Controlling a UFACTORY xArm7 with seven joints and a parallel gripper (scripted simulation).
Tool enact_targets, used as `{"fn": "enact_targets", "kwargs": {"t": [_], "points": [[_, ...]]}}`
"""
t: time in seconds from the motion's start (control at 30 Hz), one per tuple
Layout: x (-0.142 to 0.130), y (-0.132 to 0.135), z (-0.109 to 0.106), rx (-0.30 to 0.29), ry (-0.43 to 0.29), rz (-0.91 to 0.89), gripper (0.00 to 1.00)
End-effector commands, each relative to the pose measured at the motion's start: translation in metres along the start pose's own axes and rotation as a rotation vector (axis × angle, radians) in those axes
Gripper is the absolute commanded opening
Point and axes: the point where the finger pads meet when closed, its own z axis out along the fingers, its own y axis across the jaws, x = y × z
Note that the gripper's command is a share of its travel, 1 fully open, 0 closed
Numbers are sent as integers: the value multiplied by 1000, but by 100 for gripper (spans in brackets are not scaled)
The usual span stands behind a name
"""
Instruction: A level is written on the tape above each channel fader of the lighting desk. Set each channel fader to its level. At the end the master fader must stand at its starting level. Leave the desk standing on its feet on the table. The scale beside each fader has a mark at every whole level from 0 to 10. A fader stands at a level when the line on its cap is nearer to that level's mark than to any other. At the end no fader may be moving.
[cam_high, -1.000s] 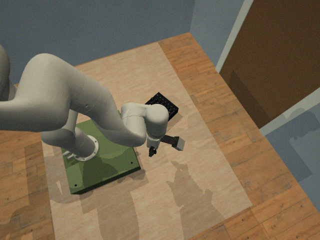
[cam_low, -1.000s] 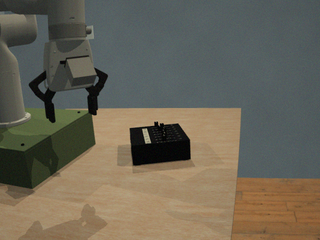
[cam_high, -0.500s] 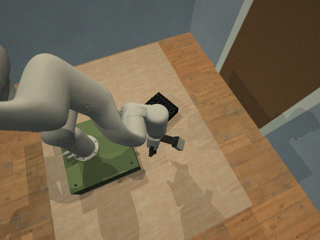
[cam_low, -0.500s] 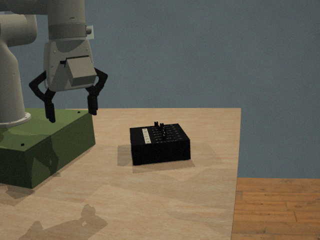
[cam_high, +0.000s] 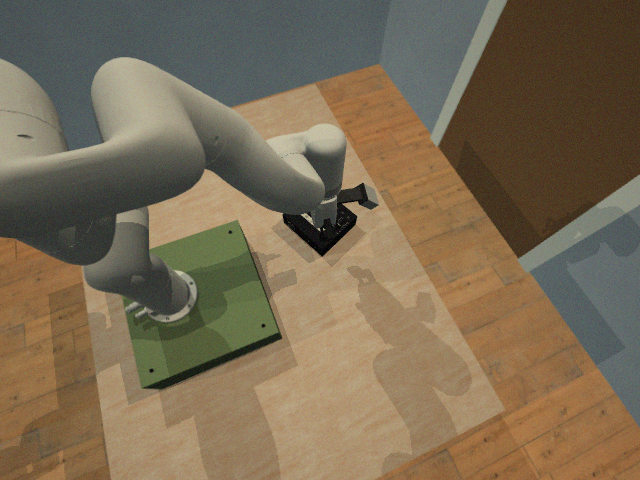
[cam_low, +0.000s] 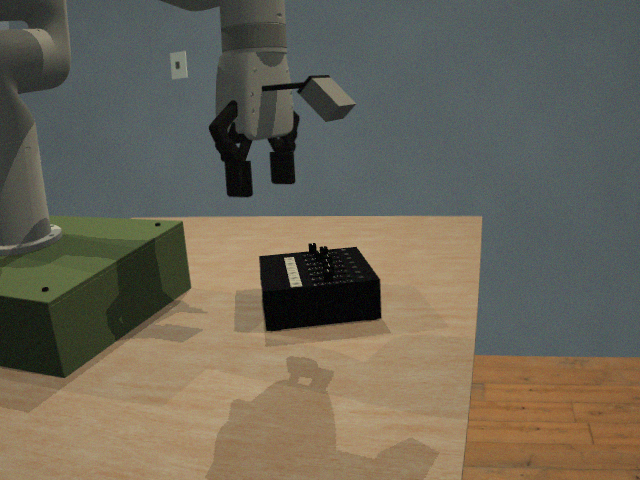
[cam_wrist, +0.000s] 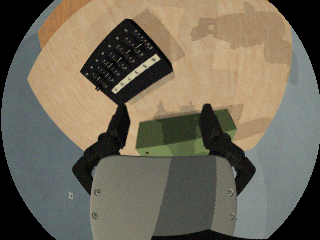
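Observation:
The lighting desk (cam_low: 319, 287) is a small black box standing on the table. It has a white tape strip (cam_low: 293, 271) along one side of its top and several small black fader caps (cam_low: 323, 255) rising from it. It also shows in the wrist view (cam_wrist: 127, 62) and, partly hidden by the arm, in the overhead view (cam_high: 320, 228). The tape's writing and the cap lines are too small to read. My gripper (cam_low: 260, 178) is open and empty. It hangs well above the desk, a little to its left. Its fingers show in the wrist view (cam_wrist: 162, 123).
The arm's green base block (cam_low: 77, 284) stands on the table to the left of the desk. The table's right edge (cam_low: 473, 330) lies close to the right of the desk, with the wooden floor below it.

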Motion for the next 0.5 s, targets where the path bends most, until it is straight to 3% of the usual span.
{"fn": "enact_targets", "kwargs": {"t": [0.0, 0.03, 0.07, 0.1, 0.47], "points": [[12, -30, -3, 1, 3, -69, 100], [13, -66, -8, 10, 7, -158, 100], [13, -66, -8, 10, 7, -158, 100], [12, -84, -11, 15, 10, -200, 100], [12, -87, -11, 16, 10, -208, 100]]}}
